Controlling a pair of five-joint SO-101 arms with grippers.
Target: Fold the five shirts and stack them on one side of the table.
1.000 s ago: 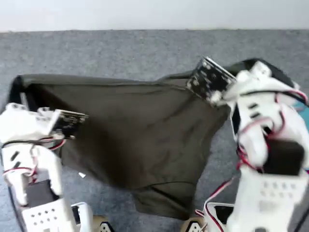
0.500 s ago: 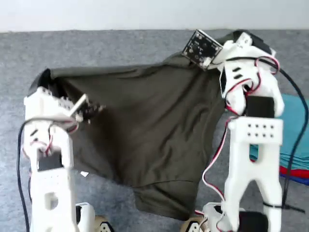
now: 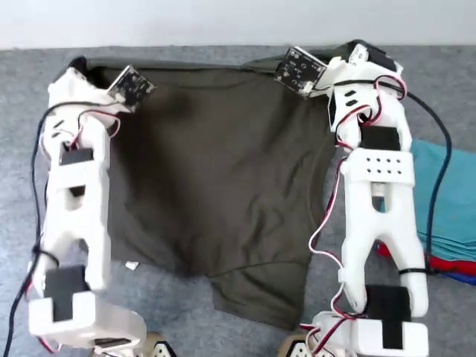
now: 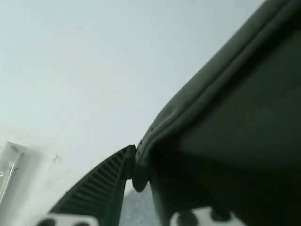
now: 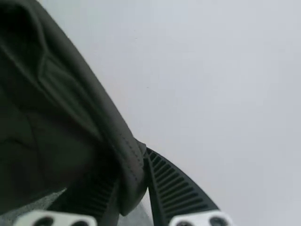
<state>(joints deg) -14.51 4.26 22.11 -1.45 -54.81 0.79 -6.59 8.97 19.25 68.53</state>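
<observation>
A dark olive shirt (image 3: 216, 171) hangs stretched between both arms at the far side of the table, its lower part trailing on the grey surface. My left gripper (image 3: 74, 68) is shut on the shirt's far left corner; its wrist view has the hem (image 4: 197, 99) pinched at the left gripper (image 4: 136, 165). My right gripper (image 3: 349, 53) is shut on the far right corner, the seam (image 5: 108, 127) clamped at the right gripper (image 5: 141, 165). A stack of folded shirts, teal (image 3: 446, 201) over red (image 3: 446, 264), lies at the right edge.
The grey carpeted table (image 3: 186, 309) runs to a white wall (image 3: 223, 22) at the back. A small white scrap (image 3: 132, 265) lies near the shirt's lower left edge. Both arm bases stand at the near edge.
Both arms have carried the shirt's held corners away toward the far edge, stretching the cloth out flat; the folded stack at the right has come into view.
</observation>
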